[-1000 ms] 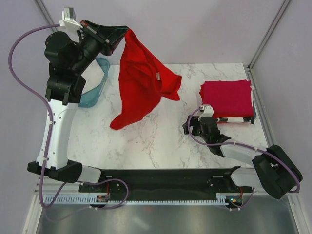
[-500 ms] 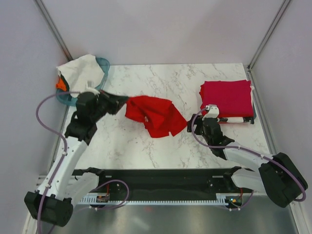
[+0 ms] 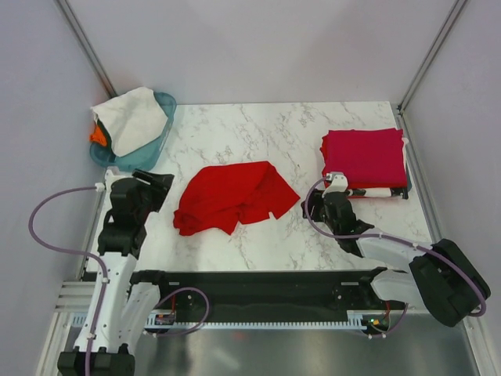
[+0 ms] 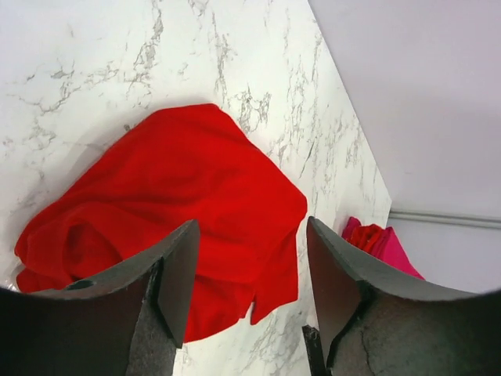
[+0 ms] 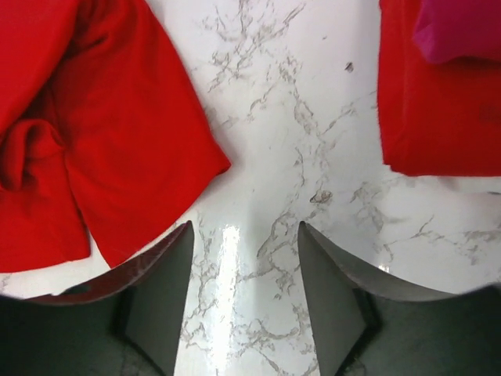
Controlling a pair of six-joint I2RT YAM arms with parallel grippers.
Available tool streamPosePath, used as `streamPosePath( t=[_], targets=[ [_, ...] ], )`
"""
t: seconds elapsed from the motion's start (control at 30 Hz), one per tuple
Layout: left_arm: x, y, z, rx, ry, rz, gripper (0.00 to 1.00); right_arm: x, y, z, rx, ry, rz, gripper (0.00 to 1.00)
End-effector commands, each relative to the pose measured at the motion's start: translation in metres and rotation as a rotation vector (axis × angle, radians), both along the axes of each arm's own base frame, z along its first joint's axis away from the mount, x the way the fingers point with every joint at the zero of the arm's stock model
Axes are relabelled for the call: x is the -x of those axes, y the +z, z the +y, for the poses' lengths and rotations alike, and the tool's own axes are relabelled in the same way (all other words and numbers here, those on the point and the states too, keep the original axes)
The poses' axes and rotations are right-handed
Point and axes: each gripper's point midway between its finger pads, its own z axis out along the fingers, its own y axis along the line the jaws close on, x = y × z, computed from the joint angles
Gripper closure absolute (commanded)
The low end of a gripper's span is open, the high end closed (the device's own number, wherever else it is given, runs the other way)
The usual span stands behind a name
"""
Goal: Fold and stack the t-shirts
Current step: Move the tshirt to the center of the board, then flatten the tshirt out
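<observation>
- Spreading under everything is a white marble-patterned table (image 3: 258,125), with both arms reaching in from its near edge.
- Lying rumpled and unfolded at the middle of the table is the bright red t-shirt (image 3: 231,197). It is touched by neither arm.
- At the far right sits a folded crimson-pink t-shirt (image 3: 364,157), square and flat. It rests on another red t-shirt and, below that, a white one with dark marks, of which only the near edge shows.
- A teal basket (image 3: 160,139) stands at the far left corner, holding a crumpled white cloth (image 3: 129,117) and something orange (image 3: 97,135).
- The left gripper (image 4: 250,235) is raised, just left of the red shirt. Its fingers are spread with nothing between them, and the shirt lies beyond them on the marble.
- The right gripper (image 5: 244,235) is between the red shirt and the folded pile. It is likewise released, over bare marble.
</observation>
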Motion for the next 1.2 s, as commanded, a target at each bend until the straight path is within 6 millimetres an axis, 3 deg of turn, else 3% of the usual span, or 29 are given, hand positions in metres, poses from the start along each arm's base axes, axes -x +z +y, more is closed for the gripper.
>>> streamPosePath(
  t=[0.0, 0.13, 0.17, 0.3, 0.4, 0.6, 0.87, 1.17],
  targets=[
    [-0.006, 0.013, -0.004, -0.118, -0.102, -0.006, 0.35, -0.01, 0.016, 0.022, -0.044, 0.075, -0.035, 0.38],
    [-0.014, -0.013, -0.047, -0.151, -0.375, 0.093, 0.34, -0.009, 0.014, 0.034, -0.071, 0.136, -0.027, 0.46],
    [-0.011, -0.019, -0.065, -0.18, -0.471, 0.103, 0.34, -0.006, 0.014, 0.041, -0.084, 0.173, -0.021, 0.47],
    [-0.002, -0.052, -0.107, -0.239, -0.634, 0.191, 0.32, -0.004, 0.013, 0.056, -0.108, 0.239, -0.009, 0.48],
    [0.004, -0.073, -0.127, -0.248, -0.698, 0.231, 0.32, -0.001, 0.009, 0.068, -0.111, 0.288, 0.015, 0.49],
    [0.009, -0.08, -0.136, -0.259, -0.744, 0.193, 0.32, 0.004, 0.0, 0.085, -0.063, 0.316, 0.053, 0.44],
    [0.019, -0.082, -0.127, -0.305, -0.751, 0.162, 0.32, 0.009, -0.016, 0.095, 0.131, 0.294, 0.058, 0.44],
    [0.024, -0.085, -0.125, -0.305, -0.752, 0.158, 0.32, 0.016, -0.033, 0.111, 0.232, 0.341, 0.099, 0.48]
  ],
)
